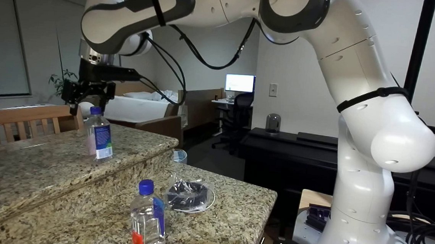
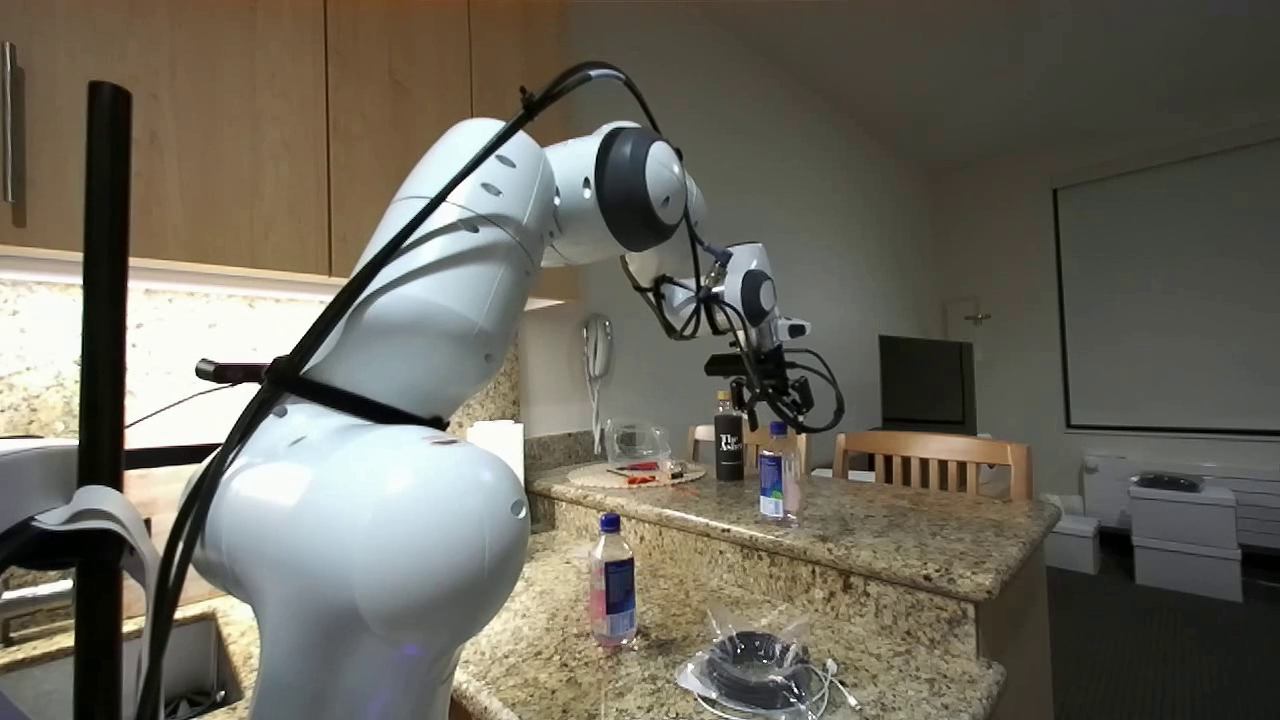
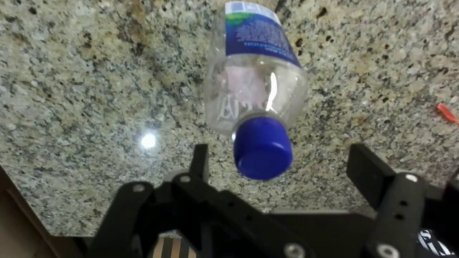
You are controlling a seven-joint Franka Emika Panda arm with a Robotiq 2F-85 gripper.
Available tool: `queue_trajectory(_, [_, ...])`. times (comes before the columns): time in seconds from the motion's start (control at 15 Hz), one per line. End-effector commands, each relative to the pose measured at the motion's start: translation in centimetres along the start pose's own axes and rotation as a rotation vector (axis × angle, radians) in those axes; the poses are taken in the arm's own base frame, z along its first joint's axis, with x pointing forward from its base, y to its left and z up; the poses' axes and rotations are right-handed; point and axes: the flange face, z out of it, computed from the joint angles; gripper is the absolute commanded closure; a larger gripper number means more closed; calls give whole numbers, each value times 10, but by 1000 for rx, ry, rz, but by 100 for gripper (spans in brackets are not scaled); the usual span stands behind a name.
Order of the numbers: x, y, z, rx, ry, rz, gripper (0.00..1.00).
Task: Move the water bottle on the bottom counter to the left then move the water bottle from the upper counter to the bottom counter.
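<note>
Standing straight: the upper bottle [image 1: 92, 138], below a gripper [image 3: 281, 165] with parted fingers

The upper bottle rests on the upper counter [image 1: 26, 173], toward its near edge, with its long axis vertical and its blue cap [image 3: 263, 150] pointing up. In an exterior view its blue label panel [image 1: 103, 137] is turned to the near right. The wrist view looks down on it, cap toward the camera, the label's lettering inverted.

The gripper hangs above that counter, its two fingers well spread. In the wrist view the blue cap lies between them, closer to the finger on the left, with a gap showing on each side. The fingertips are about level with the cap.

The lower bottle [image 1: 149, 218] stands on the bottom counter [image 1: 229, 230], a step down, likewise upright with cap on top and long axis vertical. A reddish-orange patch [image 1: 137, 242] shows low on its left side in an exterior view, where it stands nearer than the upper bottle and to its right. A plastic-wrapped black ring [image 2: 748, 686] lies near it, apart. On the upper counter, a dark bottle [image 2: 728, 462] stands upright in an exterior view, left of the upper bottle.
</note>
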Motion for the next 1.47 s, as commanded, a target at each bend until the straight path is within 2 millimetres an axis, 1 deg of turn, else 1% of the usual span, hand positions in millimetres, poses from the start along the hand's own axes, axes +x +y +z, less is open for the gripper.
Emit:
queue_trajectory(0.0, [6, -2, -8, -30, -3, 33, 32])
queue_trajectory(0.07, [7, -1, -9, -38, -5, 39, 40])
queue_trajectory(0.13, [8, 1, -9, -50, -12, 45, 27])
queue_trajectory(0.2, [8, 2, -8, -59, -17, 53, 12])
queue_trajectory(0.27, [8, 4, -8, -66, -26, 61, 7])
queue_trajectory(0.33, [7, 5, -7, -72, -33, 67, 6])
queue_trajectory(0.4, [7, 6, -7, -81, -40, 73, 1])
queue_trajectory(0.53, [6, 8, -3, -85, -62, 72, 0])
queue_trajectory(0.6, [6, 9, -1, -86, -72, 73, 27])
queue_trajectory(0.67, [5, 8, 0, -88, -81, 72, 25])
queue_trajectory(0.73, [5, 8, 2, -89, -91, 69, 29])
queue_trajectory(1.13, [6, 5, 6, -94, -91, 59, 70])
queue_trajectory(1.33, [9, 3, -3, -105, -74, 54, 86])
queue_trajectory(1.4, [9, 2, -5, -107, -72, 52, 89])
